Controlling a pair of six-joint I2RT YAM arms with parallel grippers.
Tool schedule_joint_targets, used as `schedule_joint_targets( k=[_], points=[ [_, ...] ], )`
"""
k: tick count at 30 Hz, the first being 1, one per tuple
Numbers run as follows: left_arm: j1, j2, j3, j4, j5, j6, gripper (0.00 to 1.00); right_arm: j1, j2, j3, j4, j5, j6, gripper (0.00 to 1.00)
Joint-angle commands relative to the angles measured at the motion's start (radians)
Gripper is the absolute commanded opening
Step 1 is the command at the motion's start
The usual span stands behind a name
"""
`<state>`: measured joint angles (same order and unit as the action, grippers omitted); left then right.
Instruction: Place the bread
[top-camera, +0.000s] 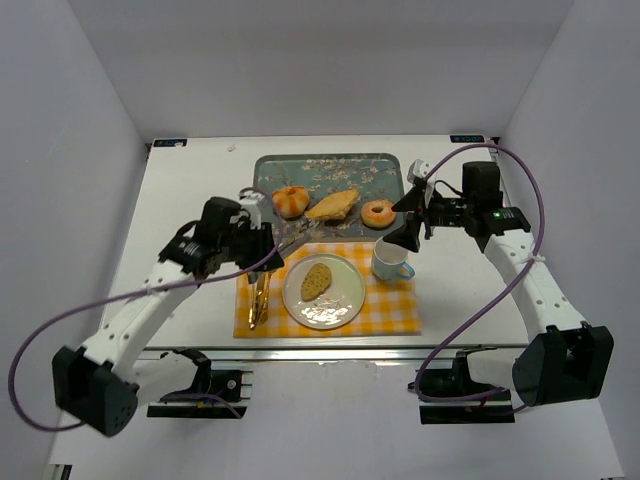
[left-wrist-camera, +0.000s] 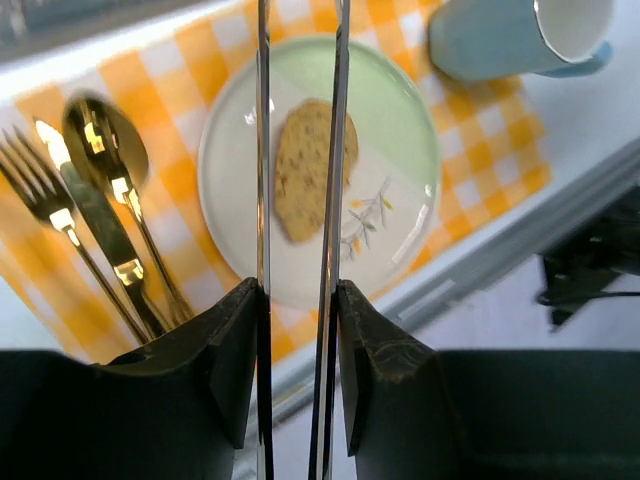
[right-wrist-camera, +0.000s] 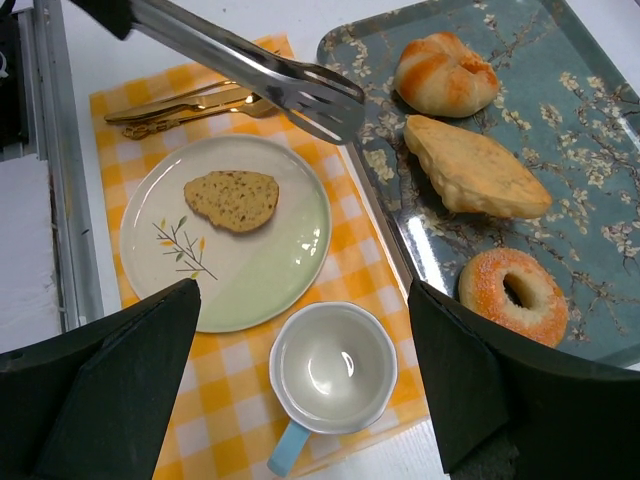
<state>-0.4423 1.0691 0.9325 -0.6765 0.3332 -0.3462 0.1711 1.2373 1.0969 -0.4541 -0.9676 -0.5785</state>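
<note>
A slice of seeded bread (top-camera: 316, 280) lies on the white and green plate (top-camera: 342, 306); it also shows in the left wrist view (left-wrist-camera: 305, 165) and the right wrist view (right-wrist-camera: 232, 198). My left gripper (top-camera: 260, 222) (left-wrist-camera: 300, 300) is shut on metal tongs (top-camera: 291, 240) (right-wrist-camera: 255, 72). The tongs' two arms (left-wrist-camera: 263, 150) stand slightly apart and empty, above the plate's (left-wrist-camera: 400, 130) far edge. My right gripper (top-camera: 411, 233) (right-wrist-camera: 303, 292) is open and empty above the cup (right-wrist-camera: 333, 365).
A blue floral tray (top-camera: 268, 170) behind the plate holds a round bun (top-camera: 290, 200), a flat pastry (top-camera: 333, 205) and a sugared doughnut (top-camera: 377, 213). Gold cutlery (top-camera: 258, 295) lies left of the plate on the yellow checked mat (top-camera: 392, 312). The cup (top-camera: 390, 262) stands right of the plate.
</note>
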Motion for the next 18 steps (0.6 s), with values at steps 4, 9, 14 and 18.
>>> schedule_joint_targets(
  k=[4, 9, 14, 18],
  points=[
    [-0.099, 0.213, 0.205, 0.09, -0.14, 0.255, 0.46, -0.002, -0.027, -0.011, 0.022, 0.016, -0.003, 0.89],
    [-0.16, 0.269, 0.195, 0.19, -0.255, 0.375, 0.52, -0.004, -0.044, -0.029, 0.02, 0.033, -0.009, 0.89],
    [-0.197, 0.336, 0.207, 0.212, -0.365, 0.438, 0.53, -0.005, -0.045, -0.034, 0.014, 0.04, -0.018, 0.89],
    [-0.216, 0.391, 0.204, 0.248, -0.425, 0.477, 0.52, -0.005, -0.038, -0.032, 0.015, 0.035, -0.018, 0.89]
  ],
)
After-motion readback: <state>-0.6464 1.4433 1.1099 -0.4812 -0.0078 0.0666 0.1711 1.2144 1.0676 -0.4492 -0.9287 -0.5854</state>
